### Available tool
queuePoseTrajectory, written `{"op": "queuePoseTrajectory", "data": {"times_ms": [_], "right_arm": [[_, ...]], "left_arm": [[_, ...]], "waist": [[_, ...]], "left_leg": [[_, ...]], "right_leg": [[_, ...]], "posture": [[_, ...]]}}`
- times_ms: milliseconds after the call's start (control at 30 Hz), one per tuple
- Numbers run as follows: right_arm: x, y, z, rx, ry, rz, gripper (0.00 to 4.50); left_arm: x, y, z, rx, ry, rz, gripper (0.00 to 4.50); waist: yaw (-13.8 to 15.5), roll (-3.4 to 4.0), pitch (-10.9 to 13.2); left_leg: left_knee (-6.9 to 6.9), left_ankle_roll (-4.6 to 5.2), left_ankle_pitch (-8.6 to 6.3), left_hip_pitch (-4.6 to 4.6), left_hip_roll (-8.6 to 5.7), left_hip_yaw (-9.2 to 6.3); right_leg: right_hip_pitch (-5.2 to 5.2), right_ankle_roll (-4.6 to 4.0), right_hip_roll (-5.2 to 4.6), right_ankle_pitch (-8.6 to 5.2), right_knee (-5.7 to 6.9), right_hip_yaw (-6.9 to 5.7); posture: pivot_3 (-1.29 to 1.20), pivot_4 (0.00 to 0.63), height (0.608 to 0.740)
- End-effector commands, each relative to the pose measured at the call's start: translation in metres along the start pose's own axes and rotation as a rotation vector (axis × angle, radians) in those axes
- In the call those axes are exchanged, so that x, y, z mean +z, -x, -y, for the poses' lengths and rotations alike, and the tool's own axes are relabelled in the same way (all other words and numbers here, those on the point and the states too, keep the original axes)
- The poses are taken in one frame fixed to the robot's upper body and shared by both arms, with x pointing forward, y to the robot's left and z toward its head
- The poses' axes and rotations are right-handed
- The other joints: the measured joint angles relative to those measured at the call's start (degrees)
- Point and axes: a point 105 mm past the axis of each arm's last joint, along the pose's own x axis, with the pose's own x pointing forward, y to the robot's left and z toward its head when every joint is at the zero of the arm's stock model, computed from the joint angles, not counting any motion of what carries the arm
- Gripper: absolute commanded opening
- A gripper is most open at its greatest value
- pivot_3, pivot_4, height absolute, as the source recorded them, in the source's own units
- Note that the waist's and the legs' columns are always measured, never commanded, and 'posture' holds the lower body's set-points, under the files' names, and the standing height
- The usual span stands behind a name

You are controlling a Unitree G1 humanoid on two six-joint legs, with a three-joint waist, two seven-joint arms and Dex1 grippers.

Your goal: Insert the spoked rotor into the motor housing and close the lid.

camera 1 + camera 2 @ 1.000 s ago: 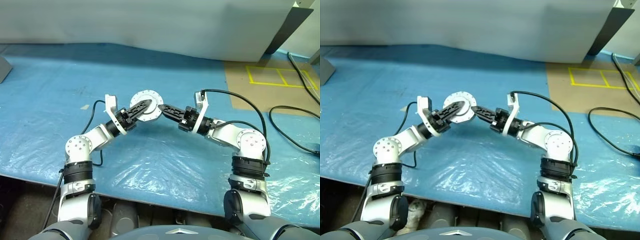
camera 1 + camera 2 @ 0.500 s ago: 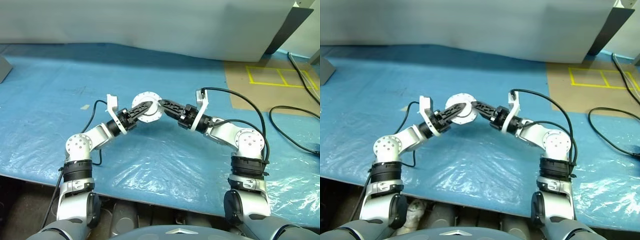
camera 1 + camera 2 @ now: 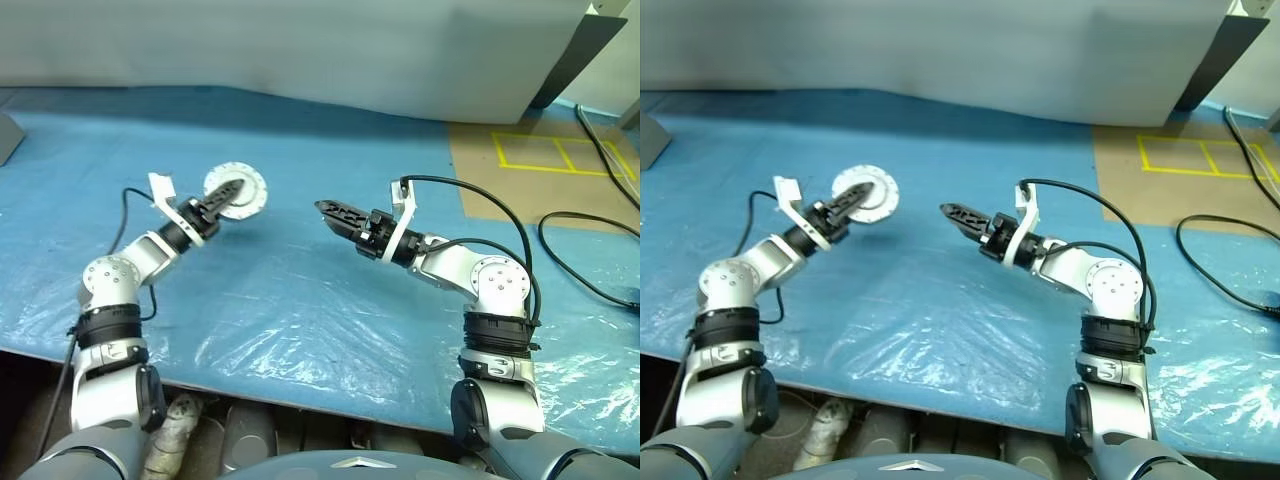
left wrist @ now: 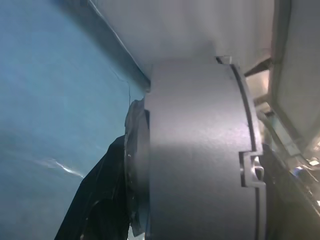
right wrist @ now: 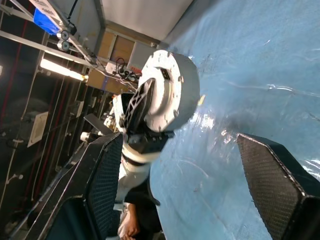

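Our left claw [image 3: 228,190] pinches the round motor housing [image 3: 240,194] up above the blue sheet [image 3: 300,300], our right claw [image 3: 330,211] is spread with nothing in it, and the housing looks hard, heavy and slippery, so we grip its flat faces.

My head pair looks down over both arms.
Left wrist camera sits close against the housing [image 4: 200,150]; right wrist sees it from afar.

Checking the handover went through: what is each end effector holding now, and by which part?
Left end effector clamps the closed motor housing across its flat faces, fingers reaching in from the rim. Right end effector is open, holding nothing.
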Motion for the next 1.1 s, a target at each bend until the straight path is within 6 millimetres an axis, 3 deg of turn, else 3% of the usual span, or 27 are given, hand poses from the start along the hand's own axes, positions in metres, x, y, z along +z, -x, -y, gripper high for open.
{"op": "queuePoseTrajectory", "data": {"times_ms": [33,167,433,633,933,1033,1100], "right_arm": [[0.006,-0.002,-0.012,0.044,0.038,0.014,3.78],[0.004,-0.004,-0.011,0.032,0.057,-0.005,3.78],[0.004,-0.004,-0.009,0.018,0.068,-0.007,3.78],[0.003,-0.004,-0.008,0.015,0.068,-0.004,3.82],[0.001,-0.007,-0.010,0.031,0.074,-0.005,3.82],[0.001,-0.008,-0.010,0.035,0.075,-0.004,3.82],[0.002,-0.008,-0.010,0.029,0.090,0.002,3.82]], "left_arm": [[0.035,0.007,-0.021,0.102,-0.074,0.131,2.60],[0.027,0.007,-0.052,0.225,-0.083,0.120,2.60],[0.026,0.020,-0.086,0.401,-0.134,0.162,2.60],[0.027,0.040,-0.107,0.537,-0.167,0.167,4.40],[0.076,0.108,-0.124,0.747,-0.231,0.311,4.40],[0.089,0.119,-0.121,0.763,-0.263,0.339,4.40],[0.103,0.114,-0.108,0.701,-0.299,0.359,4.40]], "waist": [[-0.07,0.00,0.00],[0.22,0.00,0.00],[0.48,-0.10,0.03],[-0.09,-0.09,0.02],[-0.59,-0.07,0.01],[-0.09,-0.07,0.01],[0.21,-0.07,0.01]], "left_leg": [[0.00,0.00,0.00,0.01,-0.01,0.00],[-0.02,0.00,0.00,-0.06,-0.03,-0.01],[0.18,0.00,0.00,-0.26,-0.02,-0.36],[0.17,-0.01,0.00,0.07,-0.01,-0.36],[0.07,-0.04,-0.01,0.25,-0.01,-0.35],[0.03,-0.05,-0.02,0.20,-0.01,-0.35],[0.03,-0.06,-0.02,0.15,-0.01,-0.35]], "right_leg": [[0.01,0.01,-0.01,0.00,-0.01,0.00],[0.02,0.04,-0.03,0.02,-0.12,-0.02],[0.10,0.02,-0.09,0.02,-0.04,-0.37],[0.36,0.00,-0.11,0.04,0.00,-0.37],[0.39,-0.04,-0.06,0.05,-0.05,-0.29],[0.39,-0.04,-0.09,0.05,-0.14,-0.35],[0.39,-0.04,-0.13,0.04,-0.14,-0.41]], "posture": [[0.00,0.150,0.740],[0.00,0.150,0.740],[0.00,0.150,0.740],[0.00,0.150,0.740],[0.00,0.150,0.740],[0.00,0.150,0.740],[0.00,0.150,0.740]]}}
